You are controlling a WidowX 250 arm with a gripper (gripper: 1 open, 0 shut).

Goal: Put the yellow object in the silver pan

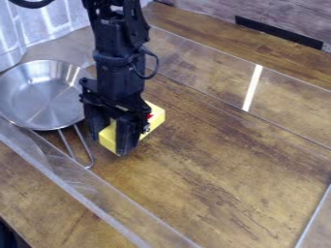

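The yellow object (145, 128) is a small yellow block with a red-and-white label, held just above the wooden tabletop (220, 145) at centre left. My gripper (123, 140) points straight down and is shut on it, the black fingers clamping its near end and hiding part of it. The silver pan (39, 92) is round, shallow and shiny, and it sits to the left of the gripper at the table's left side. Its thin wire handle (74, 147) reaches toward the front, just left of the block.
A clear plastic wall (77, 194) runs along the front-left edge of the tabletop, close below the pan and the gripper. Bare wood stretches to the right and toward the back. A bright light streak (254, 87) reflects on the wood.
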